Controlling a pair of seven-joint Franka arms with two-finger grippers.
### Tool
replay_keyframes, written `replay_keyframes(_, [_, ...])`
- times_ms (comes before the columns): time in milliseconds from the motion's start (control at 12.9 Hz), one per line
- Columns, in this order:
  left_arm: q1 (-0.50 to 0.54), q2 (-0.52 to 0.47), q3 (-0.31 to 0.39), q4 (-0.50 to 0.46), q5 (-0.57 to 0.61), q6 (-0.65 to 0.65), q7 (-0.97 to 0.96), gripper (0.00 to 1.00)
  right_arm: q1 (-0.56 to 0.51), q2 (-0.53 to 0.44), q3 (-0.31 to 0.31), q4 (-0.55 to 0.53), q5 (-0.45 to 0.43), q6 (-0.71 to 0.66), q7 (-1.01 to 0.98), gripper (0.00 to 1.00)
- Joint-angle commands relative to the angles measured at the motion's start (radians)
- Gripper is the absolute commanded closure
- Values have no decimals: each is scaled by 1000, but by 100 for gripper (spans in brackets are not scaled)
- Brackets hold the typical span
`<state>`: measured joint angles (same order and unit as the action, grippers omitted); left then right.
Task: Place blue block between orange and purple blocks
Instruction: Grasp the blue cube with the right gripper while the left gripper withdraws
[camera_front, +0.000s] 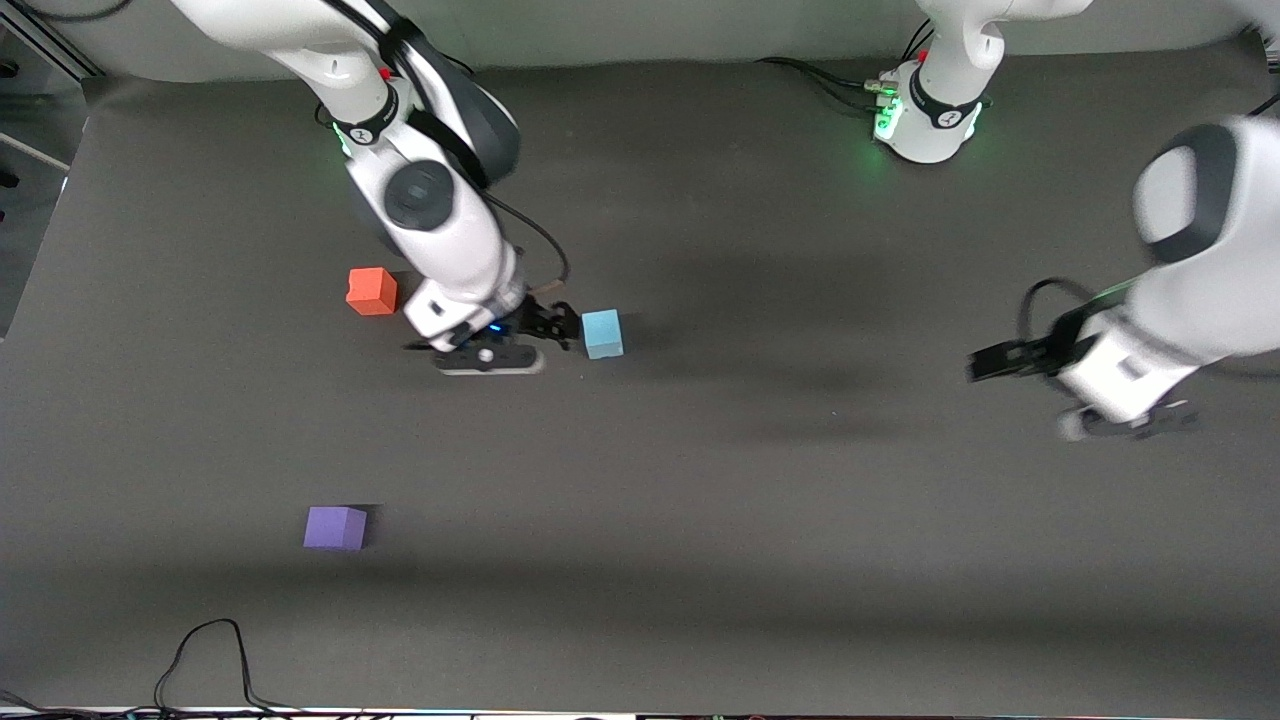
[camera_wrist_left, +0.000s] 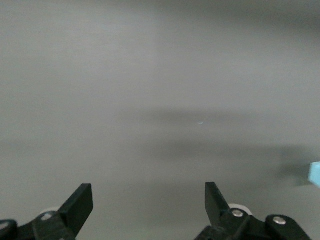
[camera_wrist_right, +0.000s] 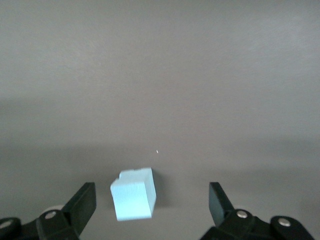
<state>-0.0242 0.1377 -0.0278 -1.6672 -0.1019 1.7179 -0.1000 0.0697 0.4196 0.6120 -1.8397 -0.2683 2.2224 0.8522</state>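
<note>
The sky-blue block (camera_front: 602, 333) sits on the dark table, near its middle. My right gripper (camera_front: 556, 324) is well above the table beside it, on the side toward the orange block (camera_front: 372, 291). In the right wrist view the blue block (camera_wrist_right: 133, 194) lies just ahead of the open right gripper (camera_wrist_right: 151, 204), closer to one finger (camera_wrist_right: 83, 202), untouched. The purple block (camera_front: 335, 527) sits nearer to the front camera than the orange one, with a wide gap between them. My left gripper (camera_front: 987, 362) hangs open and empty (camera_wrist_left: 148, 205) over bare table toward the left arm's end, and is moving.
A black cable (camera_front: 205, 655) loops on the table by the edge nearest the front camera. More cables (camera_front: 820, 78) run to the left arm's base. A sliver of the blue block (camera_wrist_left: 315, 175) shows at the left wrist view's edge.
</note>
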Motion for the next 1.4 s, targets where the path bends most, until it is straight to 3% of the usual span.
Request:
replay_keyframes(0, [47,-122,-14,-63,56,-35,52,0,50,160,9,30,-182,94,204,0])
replay_keyframes(155, [56,-141,-14,-40,56,-58,55,0,61,218,11,-13,-293,179,331,0])
replay_keyframes(310, [55,-139,-14,9,56,-90,55,0,62,223,11,-91,-319,281,383,0])
replay_keyframes(620, [44,-141,-12,43,57,-112,57,0,64,223,26,-171,-397,332,484,0])
replay_keyframes(698, [14,-136,12,50,57,-112,52,0,65,223,28,-179,-399,332,485,9])
replay_keyframes(775, [-43,-130,72,63,57,-115,52,0,62,223,31,-187,-399,327,484,55])
replay_keyframes(853, [-57,-118,89,85,59,-130,52,0,58,220,35,-185,-399,321,484,75])
replay_keyframes(1163, [-49,-101,72,113,59,-133,45,0,-30,156,60,-184,-370,240,392,77])
replay_keyframes(1318, [-62,-104,72,112,86,-150,42,0,-59,92,55,-176,-229,178,269,77])
